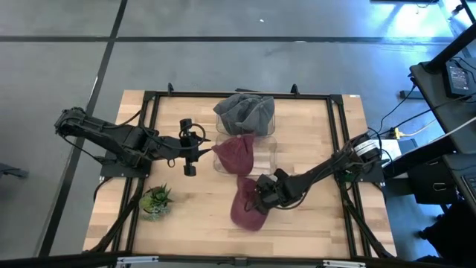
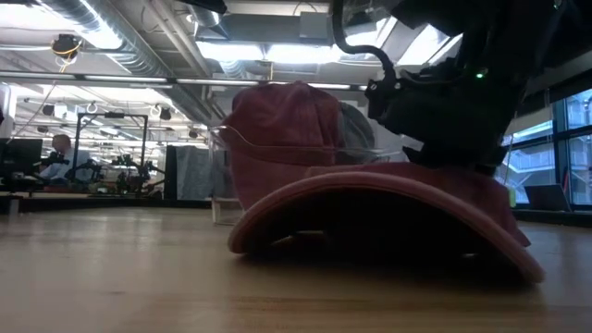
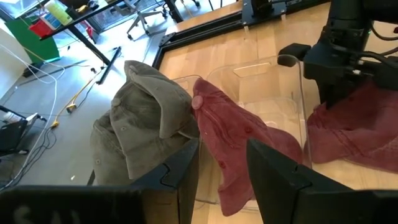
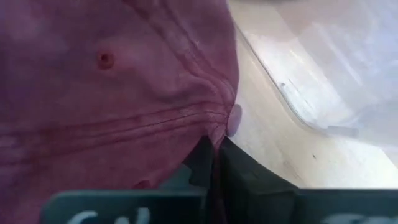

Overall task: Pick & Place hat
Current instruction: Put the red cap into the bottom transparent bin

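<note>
A maroon hat [image 2: 388,208] fills the low view's foreground, lying brim-forward on the wooden table [image 1: 320,223], w/ the right gripper [image 1: 256,199] bearing down on its crown; the right wrist view shows its fingers [image 4: 208,163] pinched tight on a fold of the red cloth by the top button. Judging by that, the step in hand looks like the grasp itself, pick just secured, lift not yet begun. Next move calls for a clean lift, enough to clear the bin wall, then a carry toward the clear plastic bin [image 1: 262,152] just beyond, approx. mid-table. That bin already holds a second maroon hat [image 1: 234,152], draped partly over its near-left edge, and behind it a grey hat [image 1: 245,112] sits heaped in a separate clear bin. The left gripper [image 1: 187,147] hangs beside the bin w/ fingers spread apart, holding nothing, apparently waiting. A small potted plant [image 1: 155,201] stands at the table's near-left, well apart from the action.
</note>
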Controlling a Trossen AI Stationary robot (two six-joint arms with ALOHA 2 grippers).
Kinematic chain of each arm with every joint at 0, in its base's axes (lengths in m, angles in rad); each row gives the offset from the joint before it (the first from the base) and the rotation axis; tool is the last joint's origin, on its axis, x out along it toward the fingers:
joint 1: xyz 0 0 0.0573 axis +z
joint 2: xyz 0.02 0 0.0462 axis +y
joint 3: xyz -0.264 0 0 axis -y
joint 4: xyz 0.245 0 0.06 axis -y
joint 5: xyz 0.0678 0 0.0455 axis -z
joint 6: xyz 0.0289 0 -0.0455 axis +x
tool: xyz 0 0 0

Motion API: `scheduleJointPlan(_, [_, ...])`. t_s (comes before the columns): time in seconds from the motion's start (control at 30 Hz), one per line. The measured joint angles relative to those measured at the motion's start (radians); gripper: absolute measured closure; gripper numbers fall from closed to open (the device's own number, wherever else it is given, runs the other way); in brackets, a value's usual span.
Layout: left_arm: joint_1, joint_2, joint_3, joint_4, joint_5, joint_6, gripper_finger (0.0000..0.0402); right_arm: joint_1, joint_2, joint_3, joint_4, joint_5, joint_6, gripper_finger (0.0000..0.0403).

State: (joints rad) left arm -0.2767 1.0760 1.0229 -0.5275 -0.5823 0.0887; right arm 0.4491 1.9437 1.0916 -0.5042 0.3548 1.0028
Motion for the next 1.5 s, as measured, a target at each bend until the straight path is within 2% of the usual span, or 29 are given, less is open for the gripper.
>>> scheduleJointPlan(0.23, [0.000, 0.000, 0.000, 0.000, 0.000, 0.000, 0.0274, 0.036, -0.042, 0.143, -0.191, -0.014, -0.167, 0.0395])
scheduleJointPlan(0.43, [0.000, 0.000, 0.000, 0.000, 0.000, -0.023, 0.0274, 0.067, -0.095, 0.288, -0.357, 0.069, -0.238, 0.0398])
scheduleJointPlan(0.77, [0.000, 0.000, 0.000, 0.000, 0.000, -0.024, 0.0274, 0.113, -0.115, 0.617, -0.696, 0.328, -0.443, 0.0399])
scheduleJointPlan(0.93, [0.000, 0.000, 0.000, 0.000, 0.000, -0.027, 0.0274, 0.120, -0.117, 0.785, -0.785, 0.479, -0.607, 0.0399])
scheduleJointPlan(1.03, [0.000, 0.000, 0.000, 0.000, 0.000, -0.027, 0.0274, 0.118, -0.117, 0.863, -0.789, 0.605, -0.770, 0.0399])
scheduleJointPlan(1.13, [0.000, 0.000, 0.000, 0.000, -0.001, -0.027, 0.0274, 0.108, -0.117, 0.911, -0.788, 0.716, -0.926, 0.0399])
scheduleJointPlan(1.23, [0.000, 0.000, 0.000, 0.000, -0.001, -0.032, 0.0274, 0.090, -0.117, 0.930, -0.790, 0.749, -1.028, 0.0399])
scheduleJointPlan(1.5, [0.000, 0.000, 0.000, 0.000, -0.001, -0.042, 0.0274, 0.040, -0.123, 0.910, -0.862, 0.753, -1.059, 0.0399])
